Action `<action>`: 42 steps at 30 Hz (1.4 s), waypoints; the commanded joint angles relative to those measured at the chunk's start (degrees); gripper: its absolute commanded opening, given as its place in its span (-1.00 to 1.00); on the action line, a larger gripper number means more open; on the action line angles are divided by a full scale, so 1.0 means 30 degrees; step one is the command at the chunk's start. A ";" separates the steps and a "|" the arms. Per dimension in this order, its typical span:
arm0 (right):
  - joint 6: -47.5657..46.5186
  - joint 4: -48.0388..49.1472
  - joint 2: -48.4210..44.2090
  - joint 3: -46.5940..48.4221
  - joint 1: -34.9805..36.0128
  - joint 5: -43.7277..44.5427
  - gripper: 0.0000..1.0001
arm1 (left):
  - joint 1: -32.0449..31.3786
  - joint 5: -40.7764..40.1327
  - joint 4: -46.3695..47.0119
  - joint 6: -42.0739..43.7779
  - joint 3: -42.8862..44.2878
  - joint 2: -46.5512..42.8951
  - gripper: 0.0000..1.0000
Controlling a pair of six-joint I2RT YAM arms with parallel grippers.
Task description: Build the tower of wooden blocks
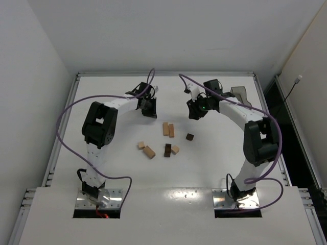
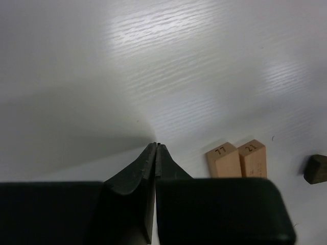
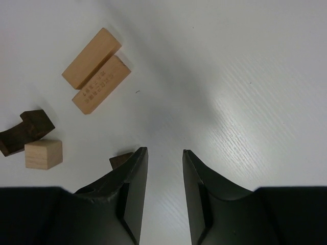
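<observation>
The wood blocks lie loose on the white table, none on top of another, and no tower shows in any view. Two tan oblongs (image 1: 168, 129) lie side by side, with a dark cube (image 1: 189, 137) to their right. Nearer the arms are a tan cube (image 1: 141, 145), a tan oblong (image 1: 149, 151), a dark block (image 1: 167, 150) and a tan cube (image 1: 175, 149). My left gripper (image 2: 156, 145) is shut and empty, left of the oblong pair (image 2: 237, 160). My right gripper (image 3: 165, 151) stands open over bare table, with the dark cube (image 3: 120, 160) just outside its left finger.
A translucent grey bin (image 1: 240, 94) sits at the back right, behind the right arm. Purple cables (image 1: 66, 115) loop along both arms. The raised table rim (image 1: 163, 74) runs along the back and sides.
</observation>
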 commanded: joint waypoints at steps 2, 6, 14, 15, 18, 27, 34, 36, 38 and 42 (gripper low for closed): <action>0.1350 0.1050 -0.0996 -0.0185 -0.0050 0.0013 -0.38 | -0.0892 0.0692 -0.0512 0.1242 0.1949 0.0976 -1.00; 0.1524 0.1050 -0.1170 -0.0361 -0.0226 0.0013 -0.38 | -0.1271 0.1305 -0.0688 0.1420 0.2740 0.1593 -1.00; 0.1526 0.1050 -0.1172 -0.0361 -0.0577 0.0013 -0.36 | -0.2033 0.1950 -0.0717 0.1420 0.2010 0.1565 -1.00; 0.1526 0.1050 -0.1172 -0.0361 -0.0577 0.0013 -0.36 | -0.2034 0.1952 -0.0717 0.1420 0.1749 0.1565 -1.00; 0.1526 0.1050 -0.0996 -0.0185 -0.0577 0.0013 -0.33 | -0.2474 0.2186 -0.0541 0.1420 0.1541 0.1565 -1.00; 0.1526 0.0845 -0.0822 -0.0009 -0.0753 0.0013 -0.33 | -0.3236 0.2012 -0.0367 0.1420 0.0694 0.0982 -1.00; 0.1526 0.0669 -0.0820 -0.0009 -0.0753 -0.0573 -0.28 | -0.2564 -0.1499 -0.0190 0.0340 0.0196 -0.0132 -1.00; 0.1526 0.0493 -0.0820 -0.0183 -0.0753 -0.0573 -0.28 | -0.2183 -0.2995 0.0450 -0.0072 -0.0565 -0.1035 -1.00; 0.1350 0.0493 -0.0820 -0.0185 -0.0753 -0.0573 -0.28 | -0.1568 -0.3814 0.0951 -0.0511 -0.1470 -0.1771 -1.00; 0.1350 0.0114 -0.0586 -0.0185 -0.0577 -0.0954 -0.28 | -0.1302 -0.3965 0.0782 -0.0514 -0.1655 -0.2360 -1.00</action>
